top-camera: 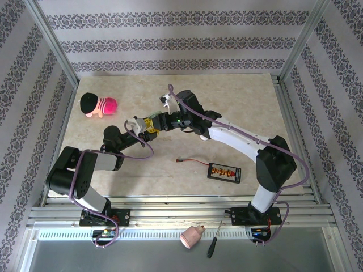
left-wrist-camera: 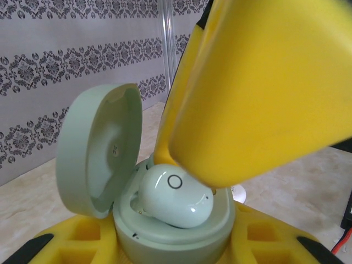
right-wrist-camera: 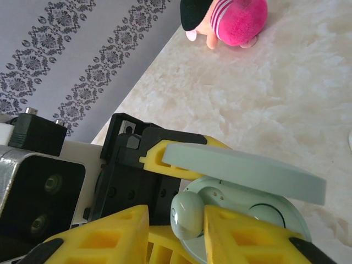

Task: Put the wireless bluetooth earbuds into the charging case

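My left gripper (top-camera: pixel 146 130) is shut on the base of a pale green oval charging case (left-wrist-camera: pixel 165 234), whose lid (left-wrist-camera: pixel 93 148) stands open. A pale green earbud (left-wrist-camera: pixel 176 198) lies tilted on the rim of one socket rather than sunk into it. My right gripper (right-wrist-camera: pixel 176 225) hovers over the case with its yellow fingers (right-wrist-camera: pixel 247 236) parted. The earbud (right-wrist-camera: pixel 188 214) sits between them, touching one finger and clear of the other. Another rounded pale green shape (right-wrist-camera: pixel 268 214) sits in the case's other socket under the lid (right-wrist-camera: pixel 242 170).
A pink and black plush toy (top-camera: pixel 97 105) lies at the back left of the table. At the front right is a black battery pack (top-camera: pixel 225 171) with a red wire. A screwdriver (top-camera: pixel 214 241) and a pink chuck (top-camera: pixel 191 236) rest on the front ledge.
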